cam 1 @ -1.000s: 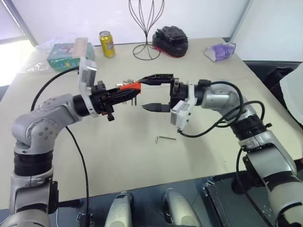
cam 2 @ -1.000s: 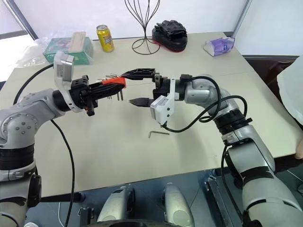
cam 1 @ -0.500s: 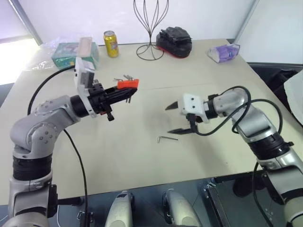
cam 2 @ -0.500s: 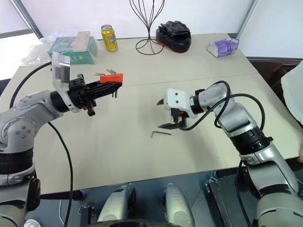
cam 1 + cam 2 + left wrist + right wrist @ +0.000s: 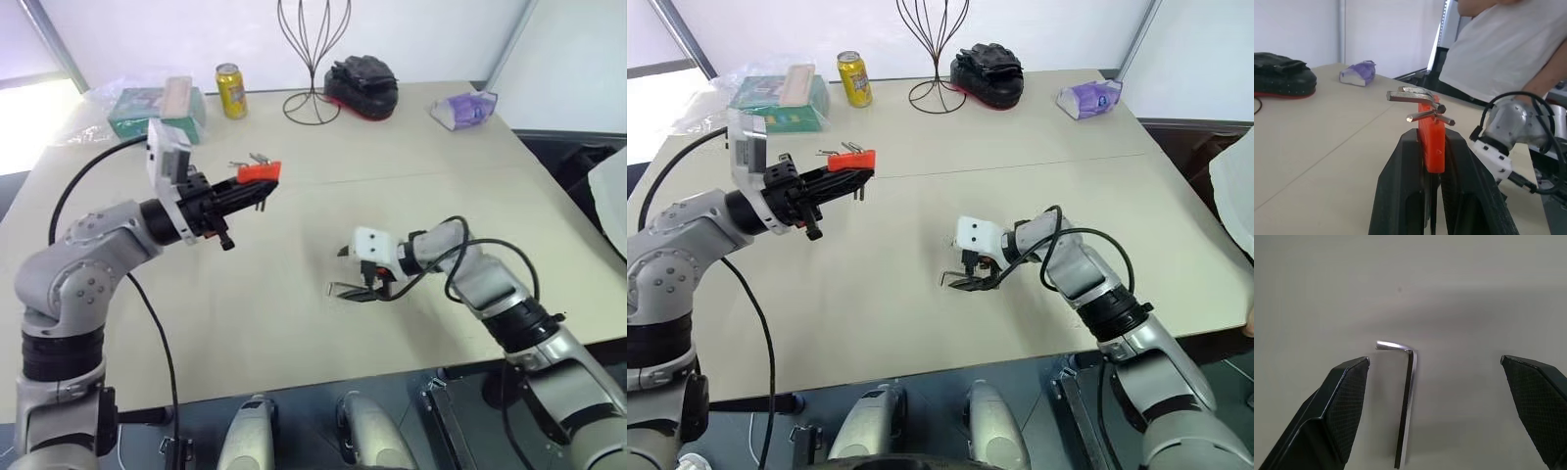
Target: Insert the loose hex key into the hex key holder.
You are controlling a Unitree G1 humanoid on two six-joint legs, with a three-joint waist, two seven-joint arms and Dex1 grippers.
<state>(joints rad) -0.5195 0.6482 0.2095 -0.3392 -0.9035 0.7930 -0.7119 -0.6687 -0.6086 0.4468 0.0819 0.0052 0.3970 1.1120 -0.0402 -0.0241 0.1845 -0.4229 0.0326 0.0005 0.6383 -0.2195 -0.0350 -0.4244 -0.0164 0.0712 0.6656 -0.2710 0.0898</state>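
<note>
Steel loose hex key (image 5: 1406, 401) lies flat on the bench (image 5: 294, 323) between the spread right pincer (image 5: 1435, 406) fingers: judged light, stiff, slippery; grip its long shank. Left pincer (image 5: 1431, 161) pinches the hex key holder (image 5: 1431, 142) aloft. Drink can (image 5: 229, 90), wire stand (image 5: 313, 59) sit well apart.

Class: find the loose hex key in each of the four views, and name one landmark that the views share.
Left eye view: loose hex key on the table, under the right gripper.
Right eye view: same spot.
Left wrist view: not in it.
Right wrist view: centre, between the fingers.
Shared landmark: the table.
</note>
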